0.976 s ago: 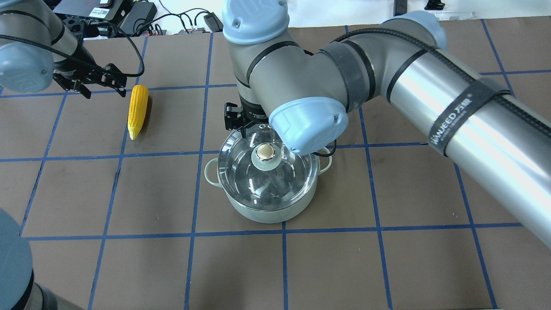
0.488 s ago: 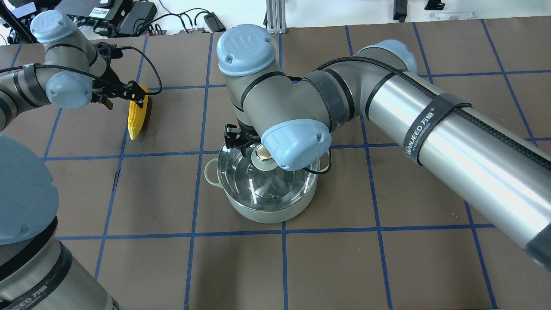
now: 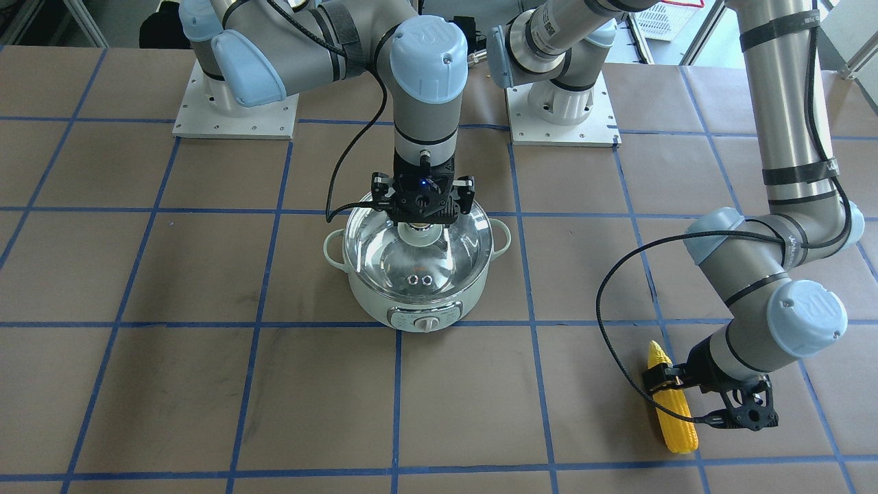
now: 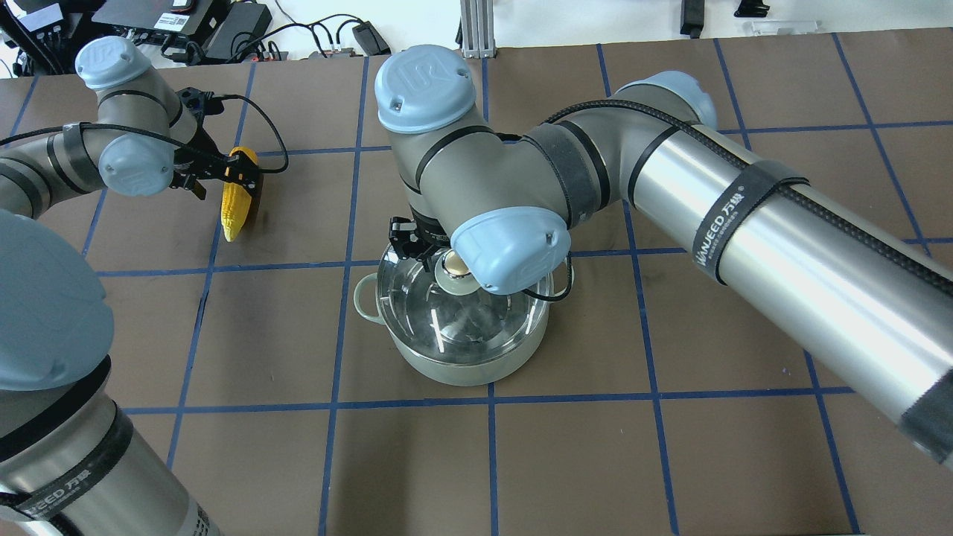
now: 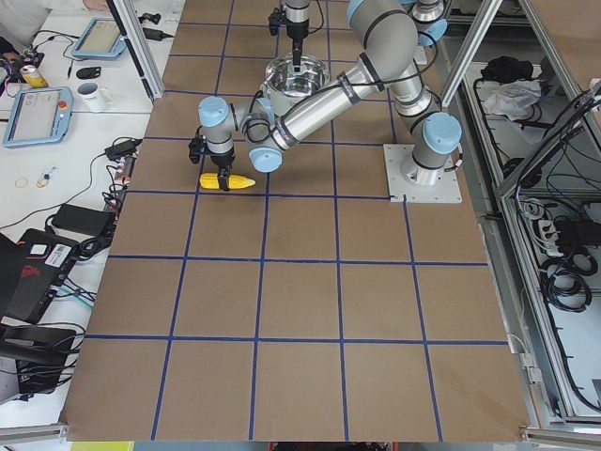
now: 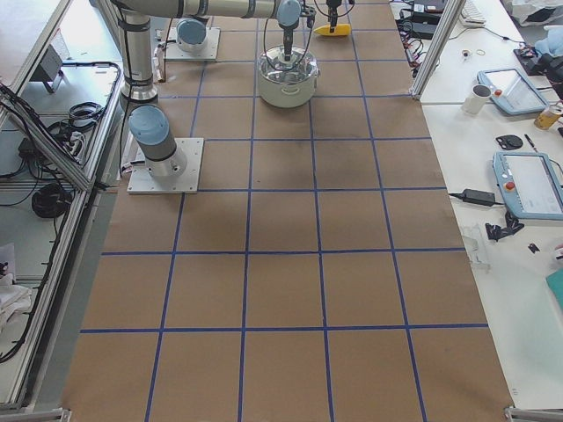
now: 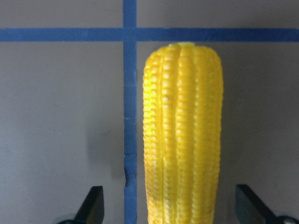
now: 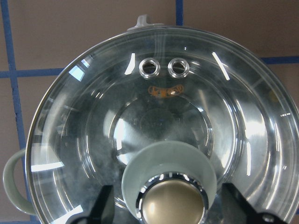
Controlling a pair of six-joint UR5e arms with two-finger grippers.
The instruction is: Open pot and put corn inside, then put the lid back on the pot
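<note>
Corn [image 4: 237, 195]: lies flat on the tabletop [image 3: 206, 384], well apart from the pot on the robot's left. Its long axis runs toward and away from the robot, slightly slanted, with the pointed tip toward the robot and the blunt end away.
Left gripper [image 7: 173, 207]: spread wide, one finger on each side of the corn's thick half, a gap on both sides, nothing grasped.
Pot [image 3: 418, 309]: upright, dial facing away from the robot.
Lid [image 4: 447, 320]: seated on the pot.
Right gripper [image 8: 171, 207]: spread, straddling the lid's knob [image 4: 452, 263], fingers clear of it.
</note>
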